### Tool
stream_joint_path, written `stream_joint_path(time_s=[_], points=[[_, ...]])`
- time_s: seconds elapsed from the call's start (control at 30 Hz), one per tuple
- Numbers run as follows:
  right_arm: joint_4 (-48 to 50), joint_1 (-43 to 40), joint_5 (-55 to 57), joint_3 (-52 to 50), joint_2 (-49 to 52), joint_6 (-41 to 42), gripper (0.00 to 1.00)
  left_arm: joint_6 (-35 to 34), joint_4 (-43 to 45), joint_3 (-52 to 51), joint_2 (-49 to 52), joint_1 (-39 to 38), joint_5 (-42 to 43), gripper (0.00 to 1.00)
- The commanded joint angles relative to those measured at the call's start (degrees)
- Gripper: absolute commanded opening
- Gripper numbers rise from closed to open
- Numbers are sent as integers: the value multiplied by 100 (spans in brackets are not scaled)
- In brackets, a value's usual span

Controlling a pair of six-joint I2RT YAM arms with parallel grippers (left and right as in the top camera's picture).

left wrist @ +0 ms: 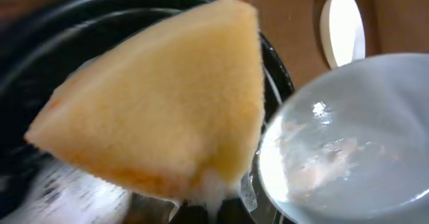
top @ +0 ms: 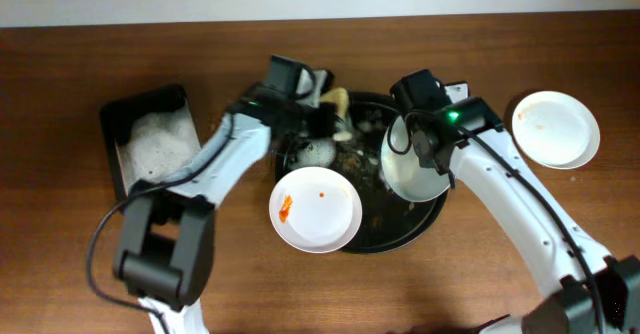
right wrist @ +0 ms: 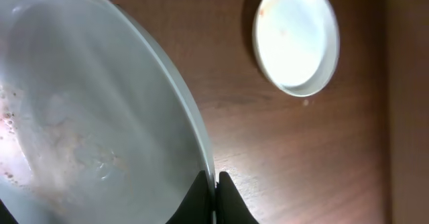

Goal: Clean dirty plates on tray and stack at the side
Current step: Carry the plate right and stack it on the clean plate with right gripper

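Beside the foamy wash tub, the left gripper is clenched on a yellow sponge. The sponge looks soft and wet, likely to squash and drip, and is poised over the round black tray. A smeared plate, white with a red streak, lies on the tray's front rim. Above the tray, the right gripper pinches the tilted plate by its rim. That plate is stiff, light and probably slick when wet, so an edge grip seems safest. It shows faint brownish residue. The side plate rests on the table at right.
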Motion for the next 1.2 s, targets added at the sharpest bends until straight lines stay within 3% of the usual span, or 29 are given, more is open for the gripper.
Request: stream_joint_path(time_s=[0.0, 0.3, 1.17], points=[[-136, 374, 999, 101, -111, -59, 4, 505, -538, -28, -66, 111, -199, 0], [-363, 1655, 3126, 98, -94, -201, 4, 848, -835, -223, -33, 105, -470, 0], [-409, 1709, 3147, 98, -87, -229, 4, 848, -852, -238, -28, 105, -472, 0]])
